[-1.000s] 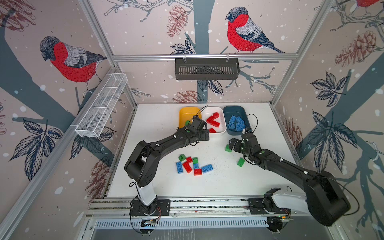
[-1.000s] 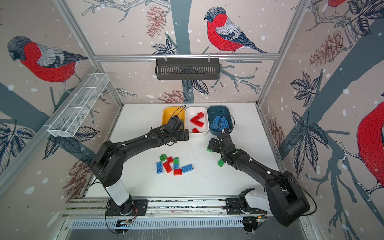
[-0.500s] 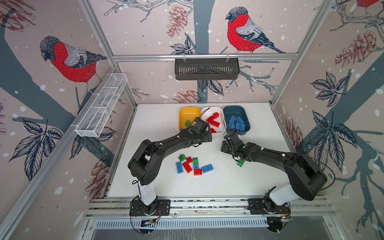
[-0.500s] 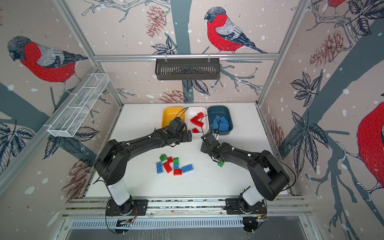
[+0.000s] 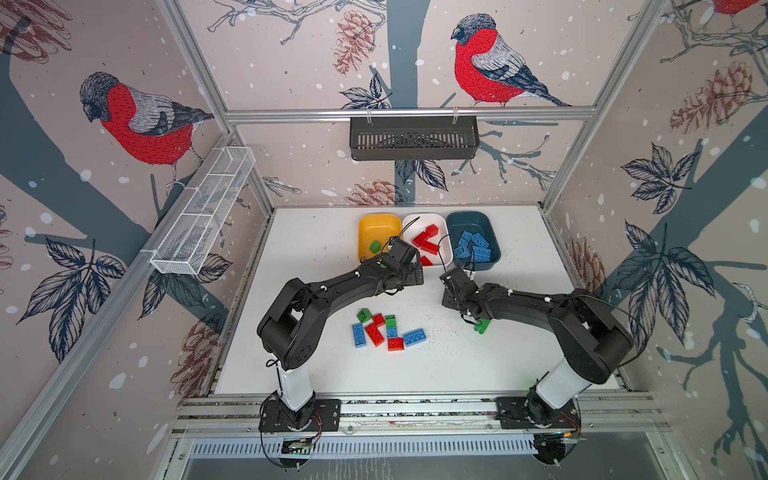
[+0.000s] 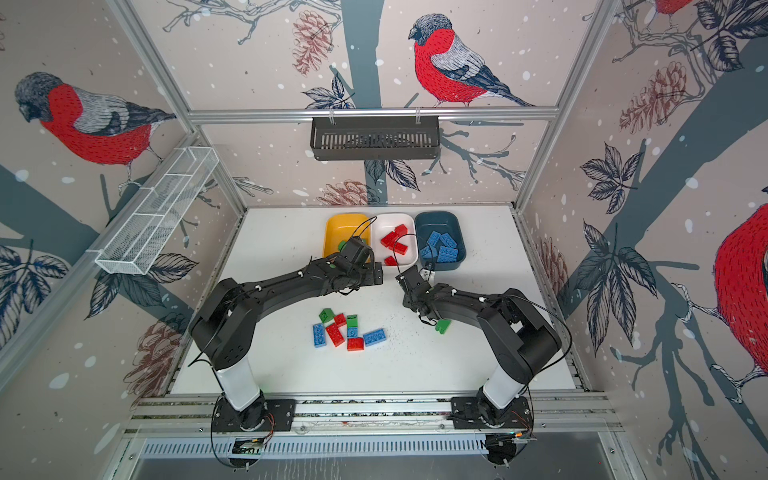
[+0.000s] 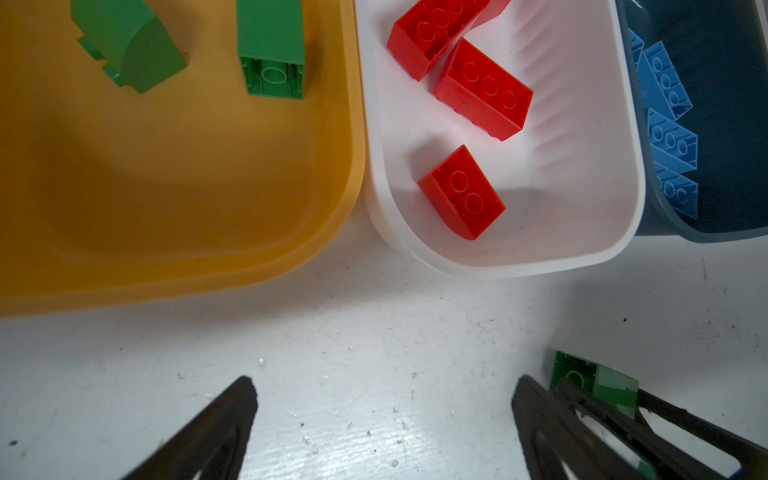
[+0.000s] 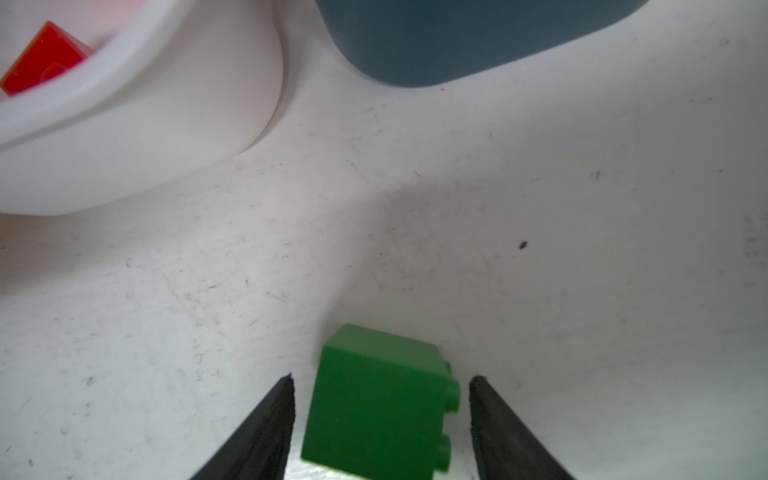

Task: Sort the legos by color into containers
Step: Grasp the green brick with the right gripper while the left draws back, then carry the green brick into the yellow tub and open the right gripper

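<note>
The right gripper (image 8: 380, 380) sits low over the bench (image 8: 540, 249), just in front of the white tub (image 8: 124, 124). Its fingers (image 8: 266, 436) stand narrow on either side of a square green brick (image 8: 374, 407) whose studs point sideways toward 1 finger. A thin gap shows on each side, so they bracket it without gripping.

The left gripper (image 7: 384, 379) hovers near the same tub's front. Its fingers (image 7: 216, 428) are spread wide with nothing between them.

The white tub holds red bricks (image 7: 482, 89). In both top views the mustard yellow tub (image 5: 376, 224) just left of it holds 2 green bricks (image 7: 270, 45), and the dark teal tub (image 5: 469, 220) on its other side holds blue bricks (image 5: 478, 243).

Well in front of the white tub, 8 loose bricks (image 5: 386, 330) lie clustered: 3 red, 3 blue, 2 green. Another green brick (image 5: 482, 326) lies partly under the right arm.
</note>
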`<state>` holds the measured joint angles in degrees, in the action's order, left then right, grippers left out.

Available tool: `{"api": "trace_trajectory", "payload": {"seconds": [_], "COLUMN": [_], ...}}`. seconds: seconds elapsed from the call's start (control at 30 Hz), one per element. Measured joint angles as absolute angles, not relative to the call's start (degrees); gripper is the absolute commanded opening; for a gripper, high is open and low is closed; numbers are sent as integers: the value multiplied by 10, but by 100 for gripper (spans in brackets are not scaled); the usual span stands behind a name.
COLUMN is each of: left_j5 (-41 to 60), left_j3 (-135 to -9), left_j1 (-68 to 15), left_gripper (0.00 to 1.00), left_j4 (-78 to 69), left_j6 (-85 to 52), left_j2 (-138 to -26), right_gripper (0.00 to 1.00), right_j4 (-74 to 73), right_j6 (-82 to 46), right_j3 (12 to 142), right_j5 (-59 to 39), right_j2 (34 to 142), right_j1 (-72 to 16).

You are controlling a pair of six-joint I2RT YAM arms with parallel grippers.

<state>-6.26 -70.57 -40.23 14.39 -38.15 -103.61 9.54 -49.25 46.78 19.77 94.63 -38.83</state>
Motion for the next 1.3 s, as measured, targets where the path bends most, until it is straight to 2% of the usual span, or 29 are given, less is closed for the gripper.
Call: {"api": "trace_trajectory", "payload": {"seconds": [0.4, 0.63, 1.03, 1.3], "left_j5": [-98, -137, -188, -199], "left_j3": [-682, -656, -583, -532], "left_j1": [-400, -393, -342, -328], "left_gripper": [97, 97, 97, 97], "left_j4": [144, 144, 167, 227], "left_j6": [-402, -420, -488, -513], "left_j2": [-1006, -970, -896, -860], "right_gripper": [44, 36, 34, 35], "right_j4": [67, 39, -73, -114], "right_j6": [-464, -411, -294, -239], "right_j3": [465, 458, 517, 623], "right_j5": [211, 195, 117, 71], "right_j2": [968, 954, 954, 1032], "right_j1": [-399, -428, -472, -472]}}
